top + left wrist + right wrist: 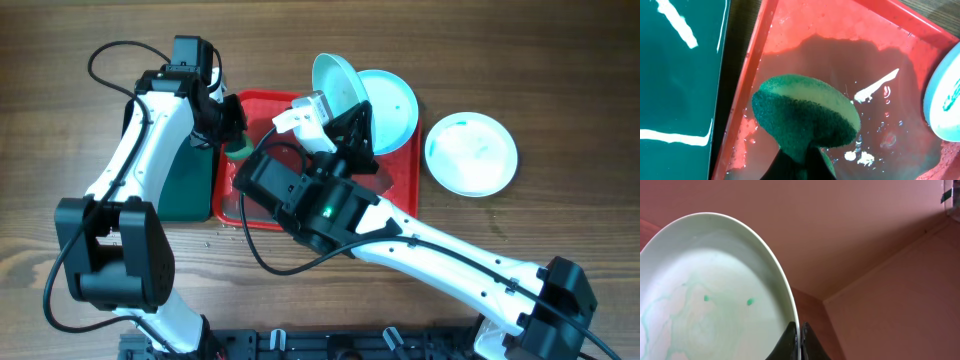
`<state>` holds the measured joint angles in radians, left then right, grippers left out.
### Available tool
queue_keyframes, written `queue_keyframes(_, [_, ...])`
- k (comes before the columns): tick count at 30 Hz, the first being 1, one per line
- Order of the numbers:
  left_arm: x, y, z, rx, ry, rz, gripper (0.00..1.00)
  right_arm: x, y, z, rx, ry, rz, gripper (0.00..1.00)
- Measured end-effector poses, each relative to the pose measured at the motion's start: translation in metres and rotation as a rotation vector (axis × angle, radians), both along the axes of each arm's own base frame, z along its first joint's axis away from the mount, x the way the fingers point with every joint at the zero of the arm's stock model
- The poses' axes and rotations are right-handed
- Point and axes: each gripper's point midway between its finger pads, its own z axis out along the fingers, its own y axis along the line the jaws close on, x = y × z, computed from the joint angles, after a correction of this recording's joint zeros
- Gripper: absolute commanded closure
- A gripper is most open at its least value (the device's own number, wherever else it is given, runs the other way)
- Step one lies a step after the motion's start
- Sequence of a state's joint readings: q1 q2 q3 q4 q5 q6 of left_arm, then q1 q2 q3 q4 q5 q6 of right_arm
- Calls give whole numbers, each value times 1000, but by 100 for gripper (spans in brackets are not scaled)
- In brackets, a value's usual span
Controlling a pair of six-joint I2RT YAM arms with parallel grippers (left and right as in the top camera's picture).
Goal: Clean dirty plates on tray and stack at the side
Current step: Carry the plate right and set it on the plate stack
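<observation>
My right gripper [800, 341] is shut on the rim of a pale plate [715, 295] with faint green smears. It holds the plate [338, 82] tilted on edge above the red tray [265, 108]; the gripper [352, 118] is just below the plate. A turquoise plate [398, 105] lies at the tray's far right corner, and its smeared edge shows in the left wrist view [946, 95]. A whitish plate [470, 152] lies on the table to the right of the tray. My left gripper [800, 167] is shut on a green sponge [805, 112] over the tray's wet left part [850, 55]; the sponge [238, 150] also shows from overhead.
A dark green tray [190, 180] lies against the red tray's left side and also shows in the left wrist view [680, 80]. Water and white glints of light show on the red tray's floor. My right arm [330, 205] crosses the red tray's near half.
</observation>
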<state>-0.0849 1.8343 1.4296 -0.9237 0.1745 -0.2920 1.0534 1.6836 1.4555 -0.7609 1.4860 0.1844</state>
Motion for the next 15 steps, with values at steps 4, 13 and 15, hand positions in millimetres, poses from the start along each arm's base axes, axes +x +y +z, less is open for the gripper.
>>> queue_keyframes(4, [0,0,0,0,0,0,96,0,0,0,0,0,0,95])
queue_keyframes(13, [0,0,0,0,0,0,96,2,12,-22,48,118,79,96])
queue_keyframes(15, [0,0,0,0,0,0,96,0,19,-49,113,251,139,96])
